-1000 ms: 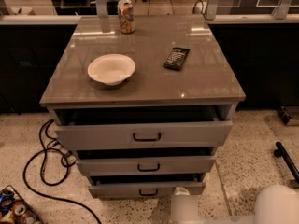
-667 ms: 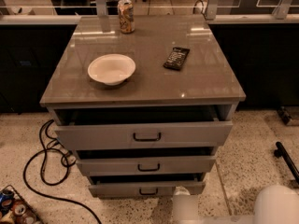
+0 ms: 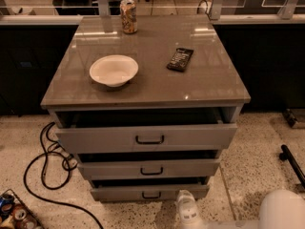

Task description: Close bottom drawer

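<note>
The grey cabinet has three drawers, all pulled partly out. The bottom drawer is the lowest, with a shallow flat front and a small black loop handle. It stands out a little, with a dark gap above it. The middle drawer and the taller top drawer sit above it. My gripper shows as a white part at the bottom edge of the camera view, low in front of the bottom drawer, just right of its handle. A white rounded arm part is at the bottom right.
On the cabinet top stand a white bowl, a drink can and a dark snack bar. A black cable loops on the speckled floor at left. Several cans lie at the bottom left. A black bar lies on the floor at right.
</note>
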Controlling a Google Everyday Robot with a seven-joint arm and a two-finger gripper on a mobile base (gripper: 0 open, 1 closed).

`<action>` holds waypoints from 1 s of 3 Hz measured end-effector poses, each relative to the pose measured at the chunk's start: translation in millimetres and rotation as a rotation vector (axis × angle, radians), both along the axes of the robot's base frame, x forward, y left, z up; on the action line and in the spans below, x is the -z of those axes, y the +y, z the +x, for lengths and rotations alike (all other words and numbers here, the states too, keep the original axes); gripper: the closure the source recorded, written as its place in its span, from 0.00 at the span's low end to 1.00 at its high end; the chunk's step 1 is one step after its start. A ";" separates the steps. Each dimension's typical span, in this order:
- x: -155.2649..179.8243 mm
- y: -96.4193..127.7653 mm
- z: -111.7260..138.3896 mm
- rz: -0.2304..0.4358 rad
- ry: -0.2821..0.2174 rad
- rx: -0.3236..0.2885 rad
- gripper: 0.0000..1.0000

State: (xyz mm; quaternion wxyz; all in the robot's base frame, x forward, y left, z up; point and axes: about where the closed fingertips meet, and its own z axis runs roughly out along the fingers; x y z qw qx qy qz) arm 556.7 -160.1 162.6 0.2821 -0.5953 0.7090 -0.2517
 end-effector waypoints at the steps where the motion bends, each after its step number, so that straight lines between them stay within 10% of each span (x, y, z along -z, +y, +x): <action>1: 0.0 0.0 -0.1 0.000 0.000 0.000 1.00; 3: 0.6 -1.0 2.5 0.004 -0.006 0.001 1.00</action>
